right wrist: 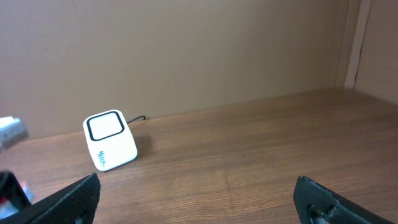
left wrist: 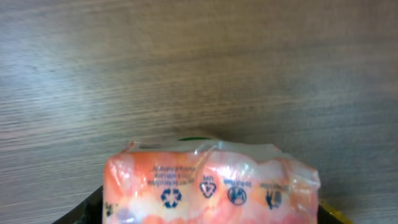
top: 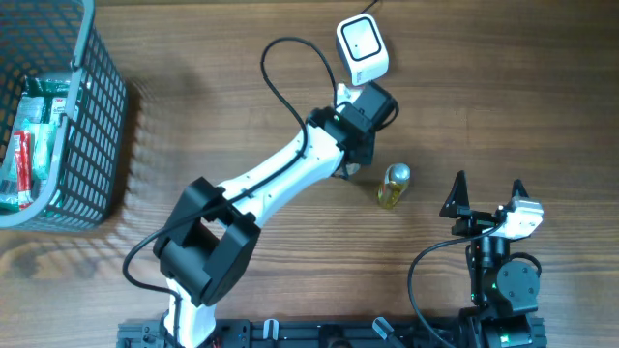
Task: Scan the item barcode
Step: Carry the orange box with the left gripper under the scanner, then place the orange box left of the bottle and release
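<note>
Wood-grain counter (top: 522, 87): orange packet (left wrist: 211, 186) being let go at the scanner (top: 362, 48)

The orange packet, printed with recycling symbols, is being let go by the left pincer (top: 370, 104), which is stretched out just beside the white scanner on the far side of the counter. From overhead the packet is hidden beneath the pincer. The right pincer (top: 488, 196) is held with its fingers wide apart, near the front edge. A small yellow bottle (top: 394, 186) is seen between the two arms, and a grey basket (top: 102, 116) filled with packets is set at the left.
</note>
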